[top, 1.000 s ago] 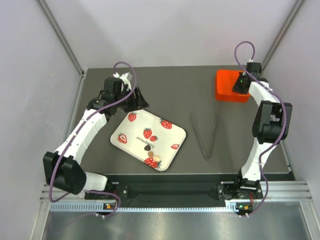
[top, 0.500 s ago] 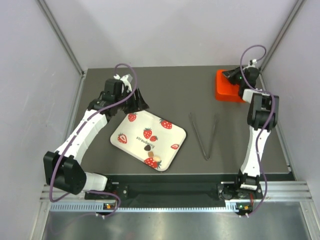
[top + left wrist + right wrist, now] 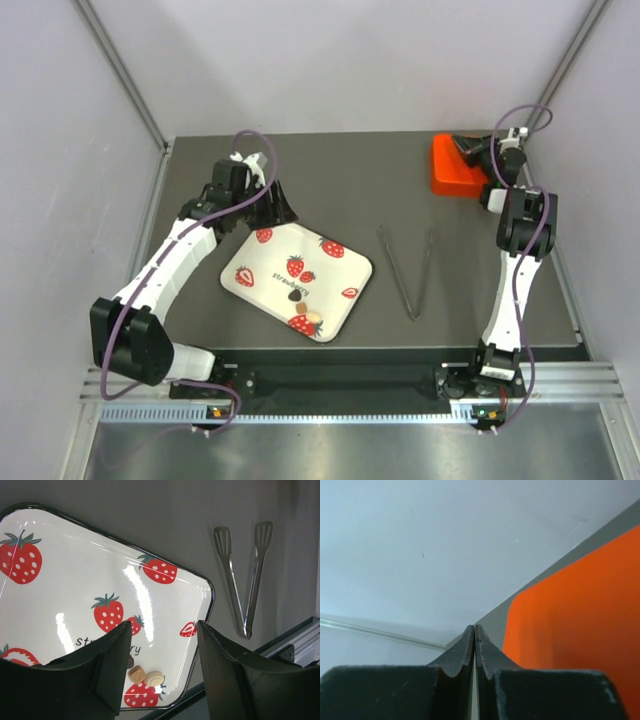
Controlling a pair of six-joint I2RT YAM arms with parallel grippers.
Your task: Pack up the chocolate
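Fingers of left gripper: apart, nothing between them. The gripper sits at the far-left corner of the tray. It is well above the rim and does not touch it. The left wrist view looks out between the 2 fingers onto the tray's white face, which has red strawberry prints and a dark rim.

Fingers of right gripper: pressed together tip to tip, no gap, nothing seen held. The gripper is over the far edge of the orange box, which stands at the far right of the dark table. The right wrist view shows a pale wall ahead and the orange surface to the right of the tips. The inside of the box is not visible.

Chocolate: 3 pieces visible, all on the tray, clustered close to its near edge beside a strawberry print.
- 1 dark brown, partly hidden behind a finger in the left wrist view.
- 1 light brown, square.
- 1 cream-white, round, touching the light brown piece.

The cluster is well apart from both grippers.

Tongs: metal, lying flat on the table to the right of the tray, not touching it. The 2 arms are spread in a V, with the joined end toward the near edge and the flat tips toward the far side. Neither gripper is near them.
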